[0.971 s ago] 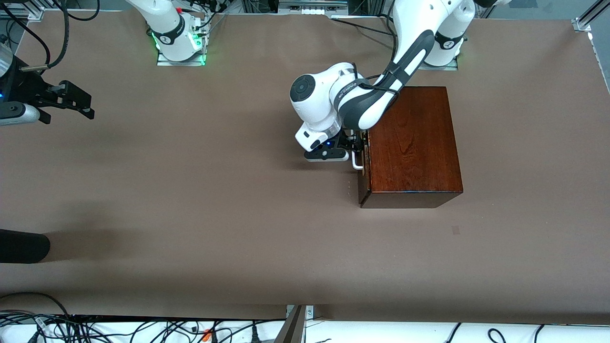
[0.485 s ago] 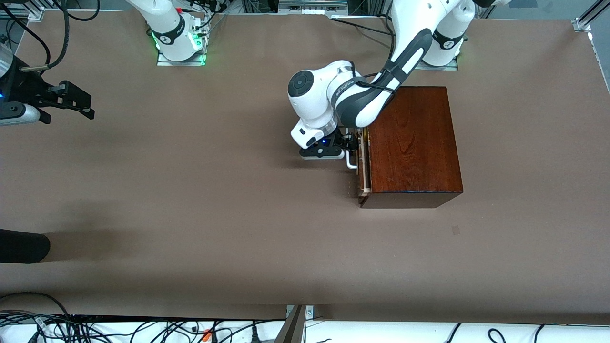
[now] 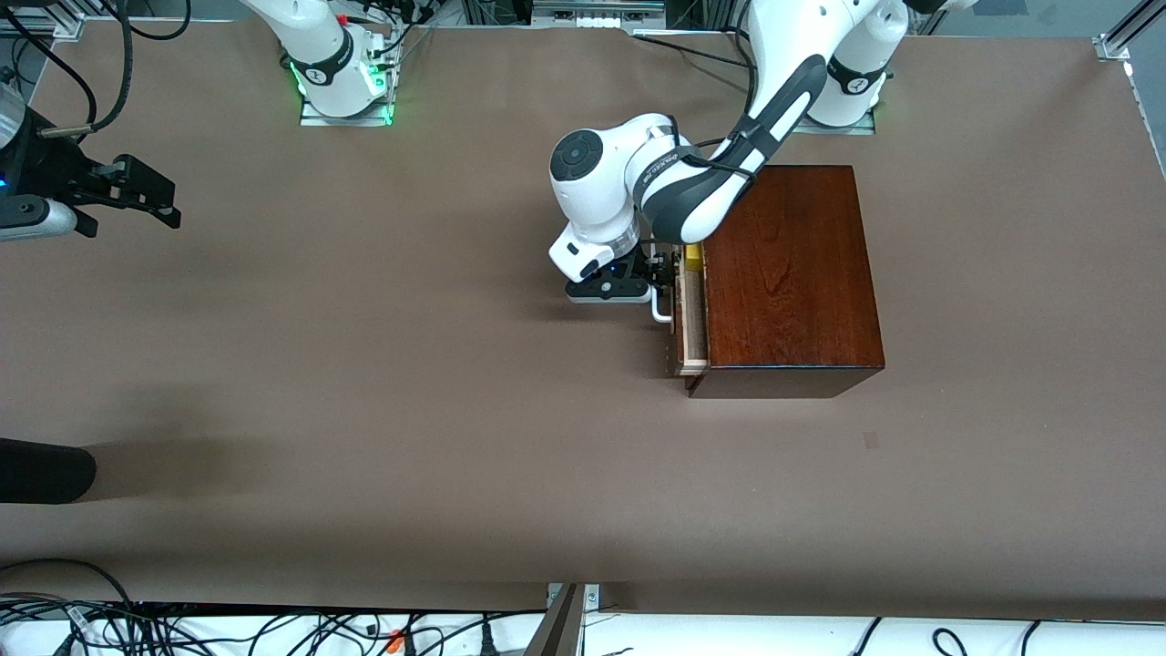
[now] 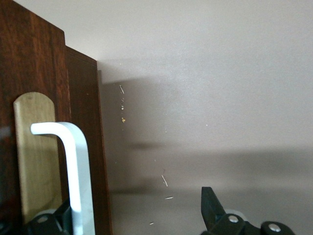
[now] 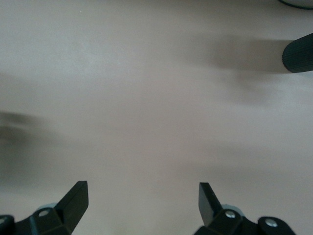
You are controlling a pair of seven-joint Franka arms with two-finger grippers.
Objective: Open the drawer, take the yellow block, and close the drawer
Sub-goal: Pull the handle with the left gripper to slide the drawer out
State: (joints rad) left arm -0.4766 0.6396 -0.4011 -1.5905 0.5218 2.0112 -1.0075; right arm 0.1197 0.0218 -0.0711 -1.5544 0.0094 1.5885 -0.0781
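The dark reddish-brown wooden box (image 3: 788, 273) stands near the left arm's base. Its drawer (image 3: 690, 330) is pulled out a short way and shows a strip of pale wood inside. A sliver of the yellow block (image 3: 694, 258) peeks out of the drawer, just under the left arm's wrist. My left gripper (image 3: 668, 273) (image 4: 134, 208) is open in front of the drawer, with the white handle (image 3: 659, 306) (image 4: 73, 166) between its fingers, close against one finger (image 4: 54, 220). My right gripper (image 3: 137, 196) (image 5: 142, 196) waits open over bare table at the right arm's end.
A black rounded object (image 3: 41, 471) (image 5: 299, 55) juts in at the table's edge at the right arm's end. Cables (image 3: 273, 629) lie along the edge nearest the front camera. Brown table (image 3: 410, 410) stretches between the box and the right gripper.
The drawer has slid out of the box toward the right arm's end, drawn by the left gripper at its handle. The yellow block has come into sight. The right arm has not moved.
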